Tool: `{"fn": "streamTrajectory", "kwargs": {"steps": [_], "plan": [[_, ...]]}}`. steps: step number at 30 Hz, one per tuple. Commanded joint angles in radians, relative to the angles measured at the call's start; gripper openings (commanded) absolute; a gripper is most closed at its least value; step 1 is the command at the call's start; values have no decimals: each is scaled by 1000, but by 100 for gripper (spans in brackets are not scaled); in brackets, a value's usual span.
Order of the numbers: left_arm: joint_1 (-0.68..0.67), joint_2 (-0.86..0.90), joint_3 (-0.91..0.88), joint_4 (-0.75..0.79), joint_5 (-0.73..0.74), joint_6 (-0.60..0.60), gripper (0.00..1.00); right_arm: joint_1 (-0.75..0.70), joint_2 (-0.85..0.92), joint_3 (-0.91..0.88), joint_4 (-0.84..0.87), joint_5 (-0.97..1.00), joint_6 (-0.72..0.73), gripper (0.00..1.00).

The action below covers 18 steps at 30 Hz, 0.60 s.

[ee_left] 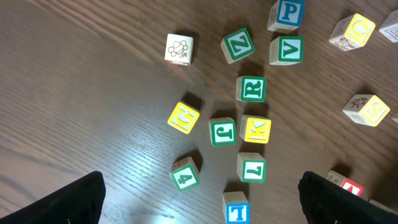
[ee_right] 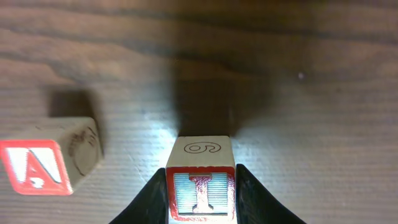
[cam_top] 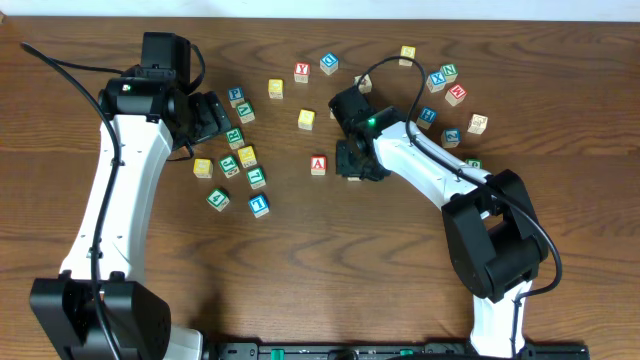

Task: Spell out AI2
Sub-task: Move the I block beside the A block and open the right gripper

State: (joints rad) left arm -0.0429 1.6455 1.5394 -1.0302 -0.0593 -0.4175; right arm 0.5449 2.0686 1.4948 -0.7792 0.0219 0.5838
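Near the middle of the tabletop (cam_top: 300,270), the right jaws are closed on the red "I" cube (ee_right: 200,194), one finger pressed against each side and the "I" face turned toward the wrist camera. The red "A" cube (cam_top: 318,165) lies just to the left of it, apart and slightly turned. Over on the left side, the left jaws stand wide open and empty above a cluster of green, yellow and blue letter cubes (ee_left: 255,130).
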Motion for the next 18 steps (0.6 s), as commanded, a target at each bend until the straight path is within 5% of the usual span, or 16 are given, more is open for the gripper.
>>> {"fn": "streamTrajectory", "kwargs": {"steps": [1, 18], "plan": [[0, 2, 9, -5, -20, 6, 98, 6, -2, -6, 19, 5, -24, 27], [0, 2, 9, -5, -20, 6, 98, 9, -2, -6, 141, -35, -71, 27]]}}
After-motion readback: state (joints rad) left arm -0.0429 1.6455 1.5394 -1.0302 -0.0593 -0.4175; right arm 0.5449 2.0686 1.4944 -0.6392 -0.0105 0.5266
